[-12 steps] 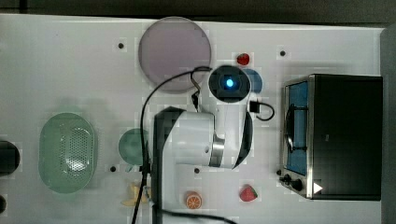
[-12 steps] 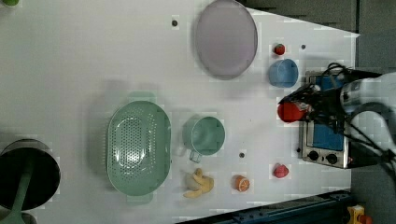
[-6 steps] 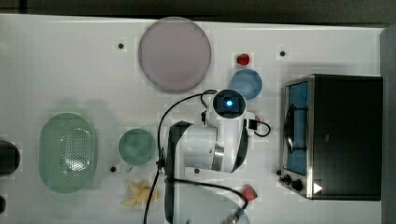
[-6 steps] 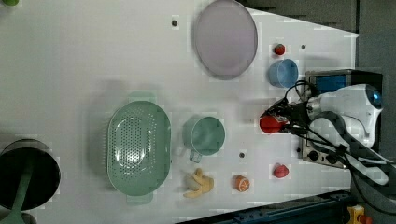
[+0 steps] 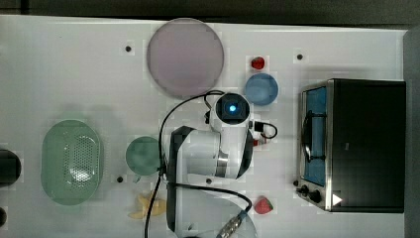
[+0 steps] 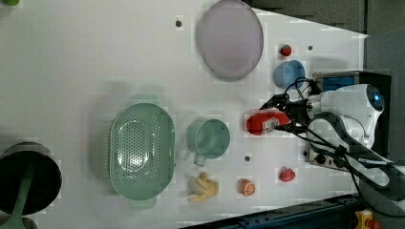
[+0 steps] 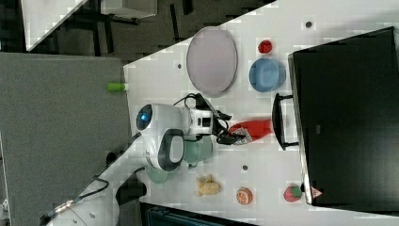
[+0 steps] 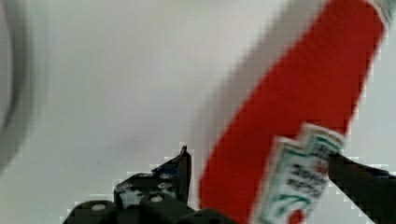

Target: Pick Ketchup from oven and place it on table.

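Beyond the far edge of the white surface, the top view shows a dark strip (image 5: 208,7) along its upper side. In the right view a grey panel (image 7: 61,141) stands at the right view's left, with a dark floor (image 7: 141,28) above it and a pale board (image 7: 47,14) in the corner. In the left view a blue-black rail (image 6: 296,217) runs along the lower edge.

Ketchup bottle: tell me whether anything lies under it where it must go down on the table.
Nothing visible does. The gripper holds the Ketchup over bare table, between the green cup and the oven.
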`<control>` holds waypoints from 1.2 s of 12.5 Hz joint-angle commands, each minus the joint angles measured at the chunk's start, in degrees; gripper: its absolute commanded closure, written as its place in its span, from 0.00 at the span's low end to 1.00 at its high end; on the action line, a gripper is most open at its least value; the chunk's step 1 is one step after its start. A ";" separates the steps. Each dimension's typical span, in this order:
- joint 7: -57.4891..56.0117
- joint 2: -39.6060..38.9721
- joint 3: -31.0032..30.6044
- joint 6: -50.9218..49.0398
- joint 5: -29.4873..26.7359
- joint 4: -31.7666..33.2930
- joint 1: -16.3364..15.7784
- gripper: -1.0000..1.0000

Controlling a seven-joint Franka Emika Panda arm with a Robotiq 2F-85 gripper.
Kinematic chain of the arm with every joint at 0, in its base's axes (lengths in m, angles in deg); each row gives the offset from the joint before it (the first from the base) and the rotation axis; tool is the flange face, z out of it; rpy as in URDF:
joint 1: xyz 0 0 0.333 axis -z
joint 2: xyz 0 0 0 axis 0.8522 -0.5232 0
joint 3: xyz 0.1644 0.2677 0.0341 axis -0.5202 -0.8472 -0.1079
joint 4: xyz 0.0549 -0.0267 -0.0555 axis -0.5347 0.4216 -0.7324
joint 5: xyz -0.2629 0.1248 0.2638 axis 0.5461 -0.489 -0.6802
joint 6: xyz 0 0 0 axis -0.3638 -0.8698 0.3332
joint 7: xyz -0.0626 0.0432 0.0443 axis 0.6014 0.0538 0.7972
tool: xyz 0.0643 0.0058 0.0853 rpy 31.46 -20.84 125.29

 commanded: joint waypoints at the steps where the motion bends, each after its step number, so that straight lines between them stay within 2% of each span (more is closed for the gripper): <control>1: 1.38 10.10 -0.10 -2.42 0.65 -5.71 -0.89 0.00; 7: 1.38 19.81 0.03 -23.76 0.84 -20.71 -0.78 0.00; 11: 1.38 20.66 -0.17 -38.00 0.86 -31.83 -0.85 0.00; 15: 1.38 20.62 0.01 -48.14 2.02 -39.32 -0.74 0.00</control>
